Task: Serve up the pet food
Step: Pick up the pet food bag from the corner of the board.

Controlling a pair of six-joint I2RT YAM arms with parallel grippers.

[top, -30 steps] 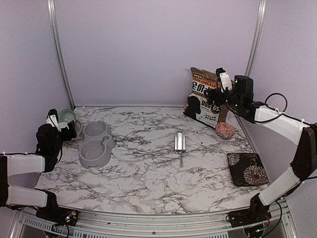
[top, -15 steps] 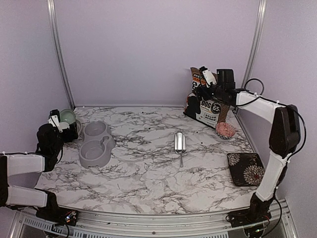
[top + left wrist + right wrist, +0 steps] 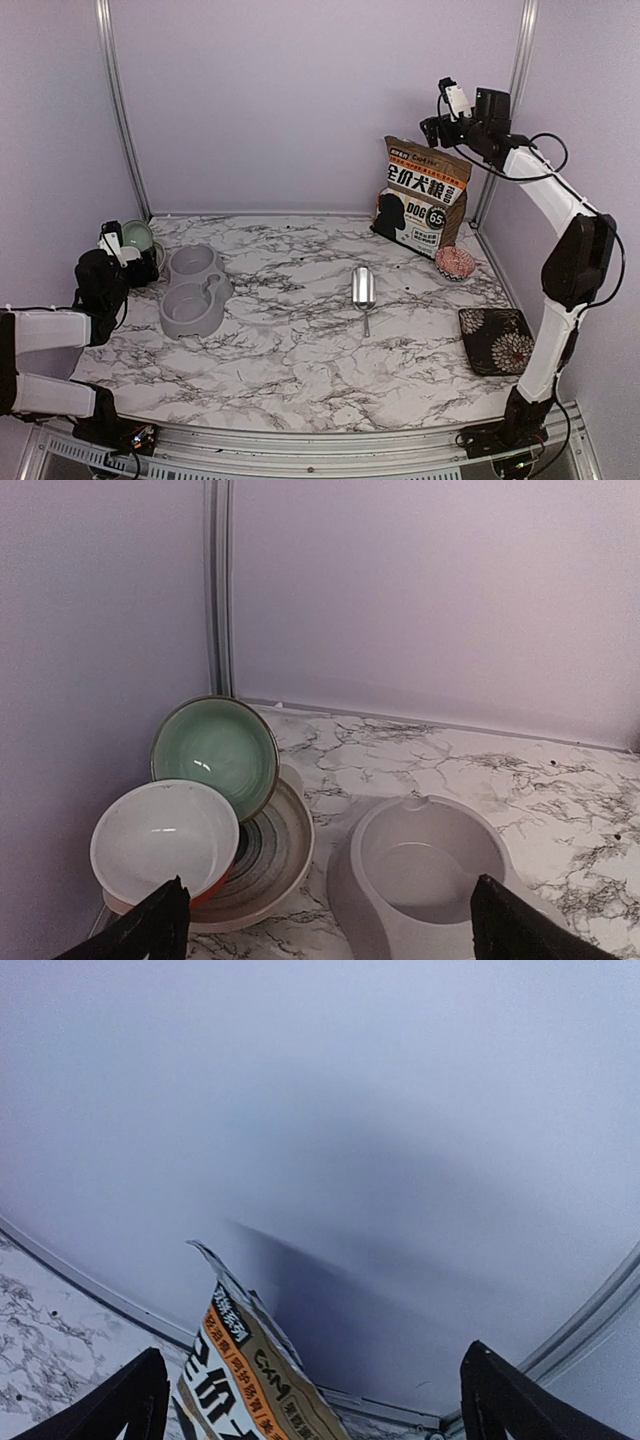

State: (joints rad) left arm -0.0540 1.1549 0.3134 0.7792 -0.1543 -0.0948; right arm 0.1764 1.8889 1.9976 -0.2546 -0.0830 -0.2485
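Jaws apart, the right gripper (image 3: 432, 130) hangs over the bag (image 3: 422, 195) at two o'clock; best drop squarely onto its top edge; the left gripper (image 3: 113, 238) gapes too.

Left wrist view: left gripper (image 3: 335, 928) cut off by bottom edge, only two dark fingertips (image 3: 160, 925) show at near corners. Grey double feeder (image 3: 425, 875): far cup seen, near cup out of frame. White bowl (image 3: 165, 840) covers most of an orange-red bowl (image 3: 205, 892) beneath; striped plate (image 3: 270, 850) partly hidden under both & the green bowl (image 3: 215, 750). Right wrist view: right gripper (image 3: 320, 1405) also just tips; dog-food bag (image 3: 245, 1375) cut by bottom edge, top corner only, print blurred. Top view: left arm (image 3: 50, 330) runs off left edge; far-left bowls partly hidden behind the gripper; insides of red-patterned small bowl (image 3: 455, 263) & metal scoop (image 3: 363, 285) too small to tell.
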